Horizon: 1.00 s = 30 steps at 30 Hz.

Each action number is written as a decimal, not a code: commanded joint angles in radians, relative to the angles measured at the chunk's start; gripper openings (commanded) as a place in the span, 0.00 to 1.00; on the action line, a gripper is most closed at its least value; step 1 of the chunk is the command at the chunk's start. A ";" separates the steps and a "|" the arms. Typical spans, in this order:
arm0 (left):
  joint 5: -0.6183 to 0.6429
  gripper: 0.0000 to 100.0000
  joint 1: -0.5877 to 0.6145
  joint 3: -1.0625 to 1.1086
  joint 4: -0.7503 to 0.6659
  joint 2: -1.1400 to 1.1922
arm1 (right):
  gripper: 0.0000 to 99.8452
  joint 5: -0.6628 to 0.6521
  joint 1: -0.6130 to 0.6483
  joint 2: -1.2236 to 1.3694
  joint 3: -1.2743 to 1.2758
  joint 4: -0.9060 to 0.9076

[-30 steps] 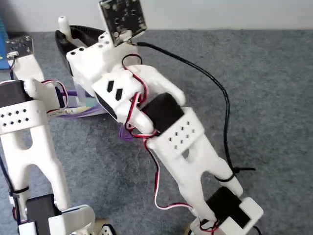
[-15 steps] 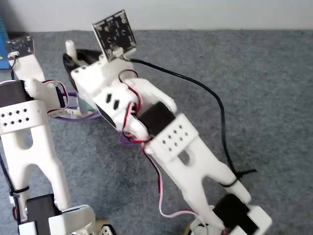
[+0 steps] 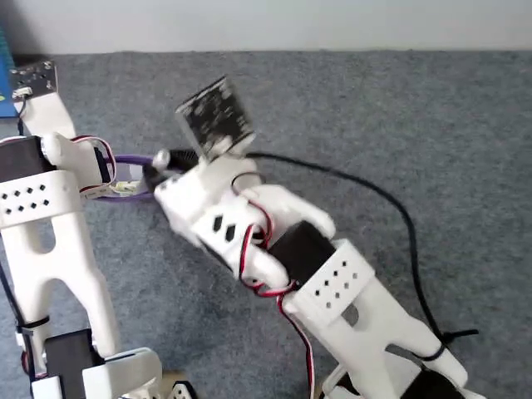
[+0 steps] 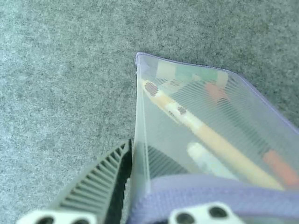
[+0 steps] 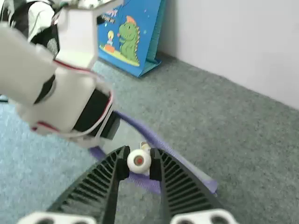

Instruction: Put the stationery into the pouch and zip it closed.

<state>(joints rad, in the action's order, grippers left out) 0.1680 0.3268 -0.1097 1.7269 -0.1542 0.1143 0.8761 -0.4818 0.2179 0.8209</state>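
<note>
At 9 o'clock in your high view stands the left arm [image 3: 50,216]. Its left gripper [image 4: 133,179] pinches the edge of the one clear pouch [image 4: 154,135]. Inside you see one yellow spotted pencil [image 4: 201,130], one white stick [image 4: 208,161], and orange bits too hidden to count. Near the middle, the right gripper [image 5: 138,170] squeezes a white pen or marker. One blue dinosaur bag [image 5: 131,32] has writing too blurry to read.

High view looks down on the table [image 3: 416,116]; both wrist views sit close to the pouch [image 4: 201,135], shared by all.
</note>
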 commanded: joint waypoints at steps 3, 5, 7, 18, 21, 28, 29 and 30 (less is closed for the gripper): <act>0.006 0.01 0.012 -0.002 0.026 -0.002 | 0.01 -0.066 0.071 -0.120 0.133 -0.005; 0.006 0.01 0.012 -0.002 0.026 -0.002 | 0.01 -0.074 0.076 -0.114 0.180 -0.048; 0.006 0.01 0.012 -0.002 0.026 -0.002 | 0.02 -0.078 0.071 -0.079 0.206 -0.110; 0.006 0.01 0.011 -0.002 0.026 -0.002 | 0.19 -0.026 -0.019 0.108 -0.098 -0.050; 0.006 0.01 0.011 -0.002 0.026 -0.002 | 0.13 -0.015 -0.088 0.093 -0.180 0.070; 0.006 0.01 0.011 -0.002 0.026 -0.002 | 0.12 -0.003 -0.222 0.024 -0.213 0.409; 0.006 0.01 0.011 -0.002 0.026 -0.002 | 0.15 0.020 -0.223 0.019 -0.212 0.469; 0.006 0.01 0.011 -0.002 0.026 -0.002 | 0.18 0.048 -0.223 0.016 -0.212 0.527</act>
<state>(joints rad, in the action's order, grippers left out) 0.1680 0.3284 -0.1097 1.7269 -0.1542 0.1097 0.6720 -0.4235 0.0598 1.1968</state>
